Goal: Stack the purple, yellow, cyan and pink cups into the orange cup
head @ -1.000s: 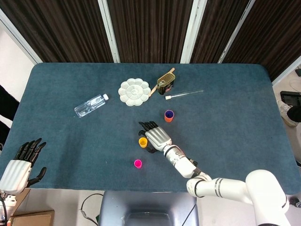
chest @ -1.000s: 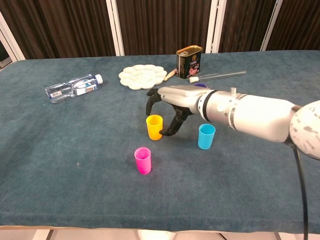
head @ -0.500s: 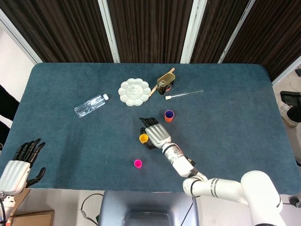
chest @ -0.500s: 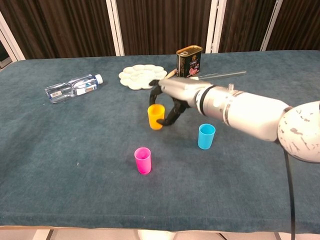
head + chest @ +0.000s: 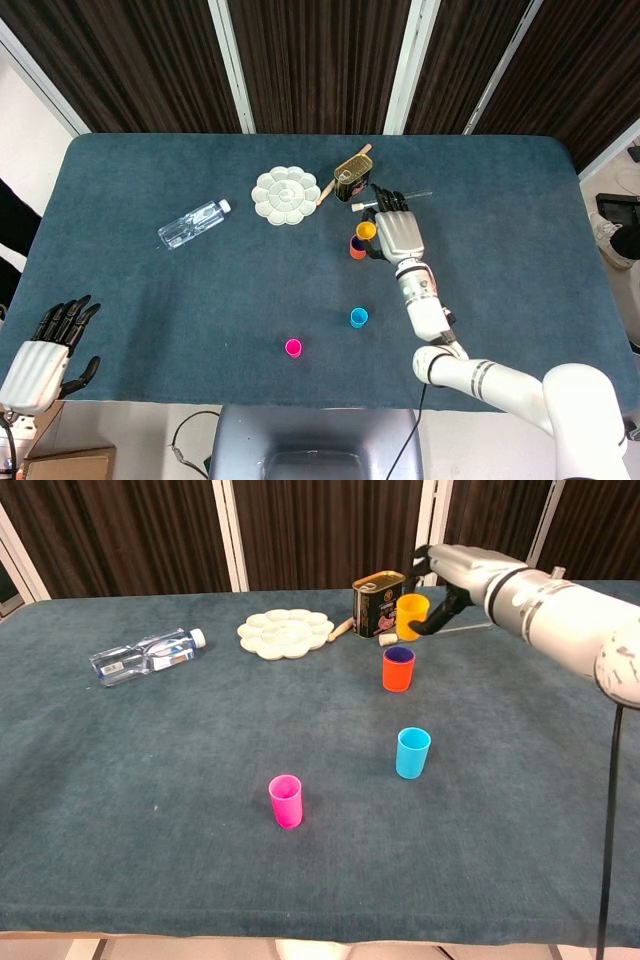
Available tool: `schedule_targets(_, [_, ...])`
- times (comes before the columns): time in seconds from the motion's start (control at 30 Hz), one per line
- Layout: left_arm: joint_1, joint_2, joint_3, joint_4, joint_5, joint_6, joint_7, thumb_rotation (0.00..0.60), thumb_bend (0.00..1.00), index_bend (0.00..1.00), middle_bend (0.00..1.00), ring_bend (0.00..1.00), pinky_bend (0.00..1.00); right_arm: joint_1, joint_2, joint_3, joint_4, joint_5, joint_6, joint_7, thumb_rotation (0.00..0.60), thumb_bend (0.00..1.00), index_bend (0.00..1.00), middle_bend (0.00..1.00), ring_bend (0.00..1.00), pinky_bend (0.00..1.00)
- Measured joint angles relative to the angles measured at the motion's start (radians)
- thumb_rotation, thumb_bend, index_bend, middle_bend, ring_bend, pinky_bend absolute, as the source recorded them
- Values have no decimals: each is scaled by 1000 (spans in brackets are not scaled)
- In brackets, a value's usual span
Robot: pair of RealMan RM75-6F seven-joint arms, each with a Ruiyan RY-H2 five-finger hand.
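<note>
Chest view showed the yellow cup [image 5: 412, 616] held upright and clear of the bench, pinched in the right hand [image 5: 452, 572], whose fingers curled round its far side. Just below it, and a little toward the robot's left, stood the orange cup [image 5: 398, 669] on the blue bench [image 5: 150, 780], mouth up, with a purple cup [image 5: 399, 654] seemingly already nested inside, only its rim showing. That offset is what the coming move appeared to turn on: the held cup seemed to hang slightly beyond and to one side of the stack, not yet squarely over it, so the hand would probably need a small shift to line up the two upright axes before lowering.

From the head view the yellow cup [image 5: 366, 230] sat just above the orange cup [image 5: 358, 247] in the picture, the two nearly touching, with the right hand [image 5: 398, 235] beside them.

Further out, the cyan cup [image 5: 412, 753] and the pink cup [image 5: 286, 801] stood upright and untouched nearer the robot, well apart from each other. Behind the stack lay a tin [image 5: 378, 604], a flower-shaped palette [image 5: 285, 633], and a plastic bottle [image 5: 146, 654] on its side.

The left hand [image 5: 45, 350] rested off the near corner of the bench, fingers spread and holding nothing, far from any cup; the right was plainly the nearer one
</note>
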Motion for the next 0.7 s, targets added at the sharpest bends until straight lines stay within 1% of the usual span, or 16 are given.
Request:
schedule_targets(0.1, [-2, -2, -2, 1, -6, -7, 2, 600, 399, 0, 0, 0, 94, 1, -4, 3, 30, 11, -33, 6, 600, 504, 588, 12, 0, 0])
schedule_targets(0.33, [-2, 0, -3, -2, -11, -9, 3, 600, 399, 0, 0, 0, 94, 18, -34, 2, 76, -1, -58, 27, 600, 504, 587, 12, 0, 0])
schedule_targets(0.5, [-2, 4, -1, -6, -13, -13, 2, 600, 399, 0, 0, 0, 94, 26, -58, -1, 102, -3, -72, 31, 600, 504, 557, 12, 0, 0])
schedule_targets(0.6, [-1, 5, 0, -8, -11, -12, 3, 600, 399, 0, 0, 0, 94, 27, -67, -2, 109, -4, -84, 41, 600, 504, 482, 12, 0, 0])
schedule_targets(0.7, [0, 6, 0, -9, -12, -10, 1, 600, 399, 0, 0, 0, 94, 26, -69, -1, 107, -7, -90, 58, 600, 504, 357, 6, 0, 0])
